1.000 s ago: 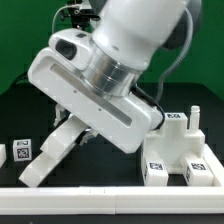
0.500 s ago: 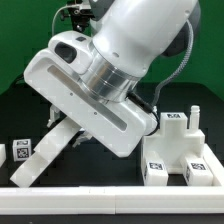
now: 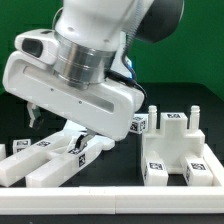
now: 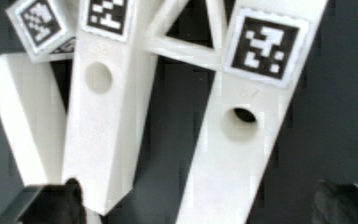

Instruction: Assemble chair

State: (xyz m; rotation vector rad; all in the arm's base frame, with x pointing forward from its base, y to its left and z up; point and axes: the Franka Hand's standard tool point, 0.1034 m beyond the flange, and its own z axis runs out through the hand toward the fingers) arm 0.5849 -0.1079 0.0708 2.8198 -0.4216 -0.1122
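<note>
The hand (image 4: 197,203) hangs low over the exterior view's left part of the dark surface (image 3: 130,160), its fingers (image 4: 48,200) spread wide. They show only as dark blurs at two corners of the wrist view, and nothing is pinched between them. Straight below lie the chair's loose parts: one flat frame, its two long legs joined by a crossbar, each leg with a round hole and a square tag, and another piece (image 4: 19,120) just beside it. In the exterior view their long axes run from the lower left up toward the middle, and the hand partly hides them. The seat block (image 3: 175,150), with upright pieces already on it, stands to the exterior view's right of them, apart from the hand. The relation that counts for the coming move, as I judge it, is that the long axes of the legs run across the line between the two fingers, so a closing would meet a leg on its long sides. The ends of both long legs fall inside the spread, though — the hand would probably have to shift sideways to centre on just one. There is only one arm, so no question of which is nearer arises. Whether either finger touches a piece I cannot tell.
</note>
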